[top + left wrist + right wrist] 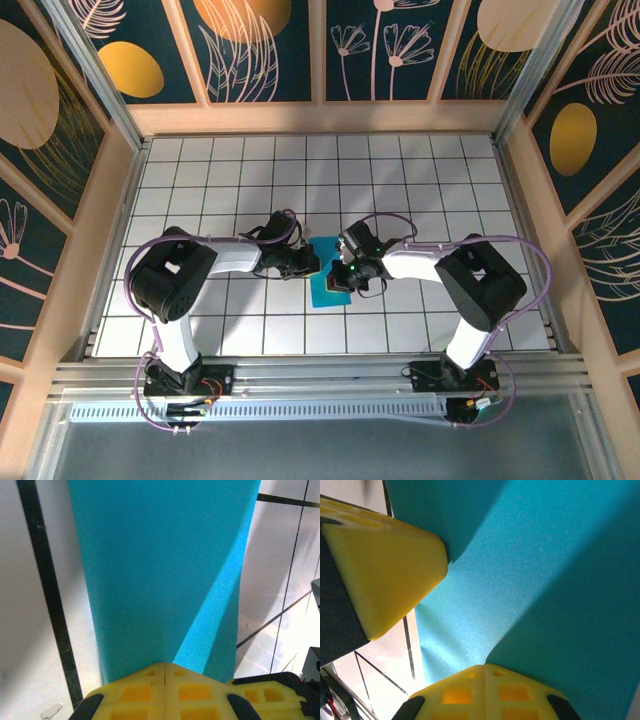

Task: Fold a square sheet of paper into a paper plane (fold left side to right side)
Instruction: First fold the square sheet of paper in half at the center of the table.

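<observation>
Keeping both pairs of fingers closed, my left gripper (164,672) and right gripper (484,672) sit tip-down on the square sheet of paper (160,570), which spreads out ahead of each. I cannot tell whether either pinches it. From above, the sheet lies between my wrists on the white grid table (250,180), and they cover most of it, so its outline is hard to make out.
</observation>
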Robot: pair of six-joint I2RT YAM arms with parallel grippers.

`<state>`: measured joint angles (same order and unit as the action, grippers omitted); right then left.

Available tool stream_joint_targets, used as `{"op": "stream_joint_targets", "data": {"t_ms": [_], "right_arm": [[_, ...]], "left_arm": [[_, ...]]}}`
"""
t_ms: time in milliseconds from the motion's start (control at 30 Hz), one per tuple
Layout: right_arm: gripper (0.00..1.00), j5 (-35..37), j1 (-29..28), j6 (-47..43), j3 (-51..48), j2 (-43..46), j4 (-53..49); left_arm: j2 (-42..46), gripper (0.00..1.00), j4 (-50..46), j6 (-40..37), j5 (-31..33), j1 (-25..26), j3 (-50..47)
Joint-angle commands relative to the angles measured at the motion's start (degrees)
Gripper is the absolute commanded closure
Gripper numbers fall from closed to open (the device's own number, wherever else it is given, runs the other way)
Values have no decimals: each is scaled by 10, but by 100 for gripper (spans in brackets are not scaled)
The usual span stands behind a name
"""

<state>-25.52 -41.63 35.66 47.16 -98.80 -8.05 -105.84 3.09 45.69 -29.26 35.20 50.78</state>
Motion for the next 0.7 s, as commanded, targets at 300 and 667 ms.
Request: {"op": "stream_joint_targets", "data": {"t_ms": [300,667], "right_arm": [[100,86,1,-16,-30,-38,-72],[100,89,4,-17,-35,-32,-75]], "left_arm": [[-28,100,-12,-18,46,-20,10],[-45,100,-25,-33,81,-44,46]]}}
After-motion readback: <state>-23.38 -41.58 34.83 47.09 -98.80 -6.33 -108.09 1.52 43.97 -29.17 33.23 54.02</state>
